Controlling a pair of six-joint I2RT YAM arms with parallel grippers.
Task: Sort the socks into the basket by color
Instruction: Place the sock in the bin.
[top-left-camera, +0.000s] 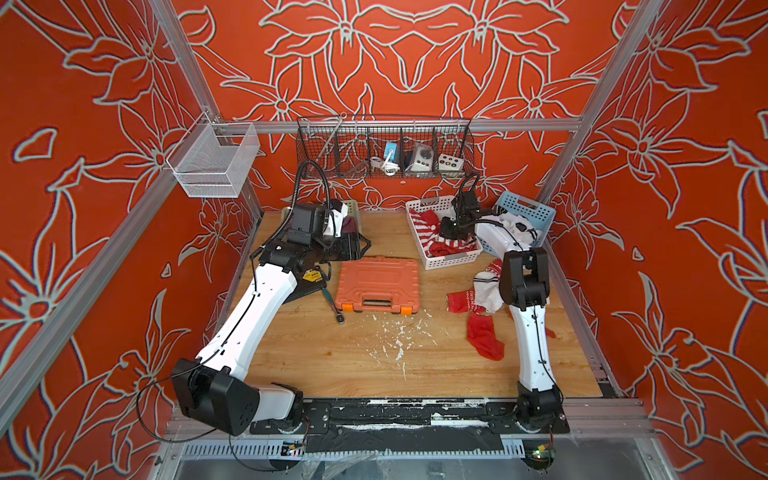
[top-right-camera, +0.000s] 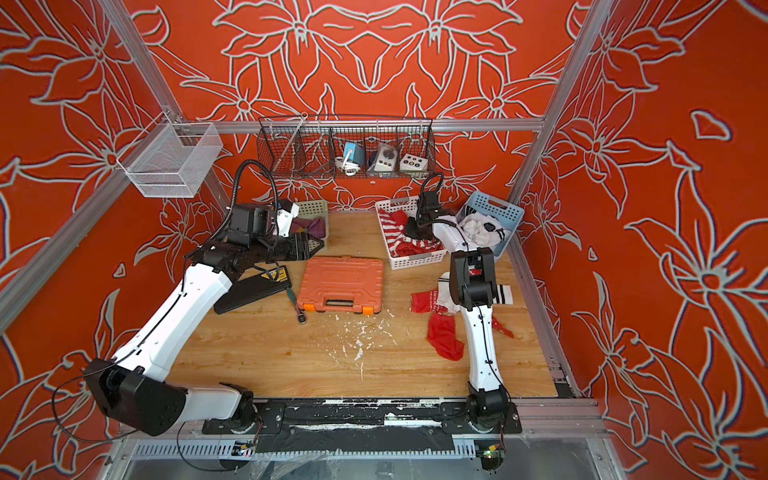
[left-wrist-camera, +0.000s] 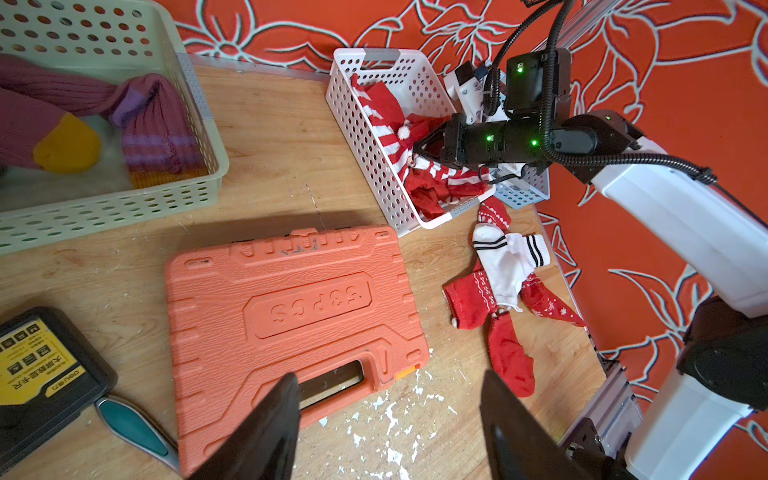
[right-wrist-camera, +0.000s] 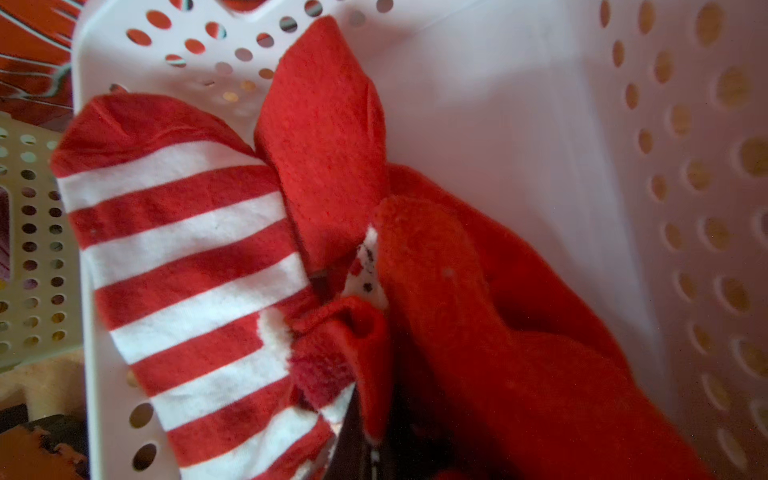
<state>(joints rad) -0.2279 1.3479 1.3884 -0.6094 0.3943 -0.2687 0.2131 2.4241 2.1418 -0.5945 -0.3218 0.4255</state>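
In the right wrist view my right gripper (right-wrist-camera: 374, 432) is shut on a plain red sock (right-wrist-camera: 436, 291) inside the white basket (right-wrist-camera: 540, 104), beside a red-and-white striped sock (right-wrist-camera: 187, 249). Both top views show that gripper (top-left-camera: 453, 239) (top-right-camera: 415, 235) low in the white basket (top-left-camera: 451, 259). Purple socks with mustard toes (left-wrist-camera: 66, 141) lie in the beige basket (left-wrist-camera: 124, 208). White socks (top-left-camera: 515, 224) fill the blue basket (top-left-camera: 525, 208). A white sock (left-wrist-camera: 507, 266) and red socks (left-wrist-camera: 509, 357) lie loose on the table. My left gripper (left-wrist-camera: 390, 376) (top-left-camera: 359, 246) hangs open and holds nothing.
An orange tool case (top-left-camera: 377, 284) lies mid-table. Next to it are a teal-handled ratchet (top-left-camera: 332, 301) and a black box with a yellow label (left-wrist-camera: 37, 365). A black wire rack (top-left-camera: 386, 149) and a white mesh basket (top-left-camera: 212, 160) hang on the frame.
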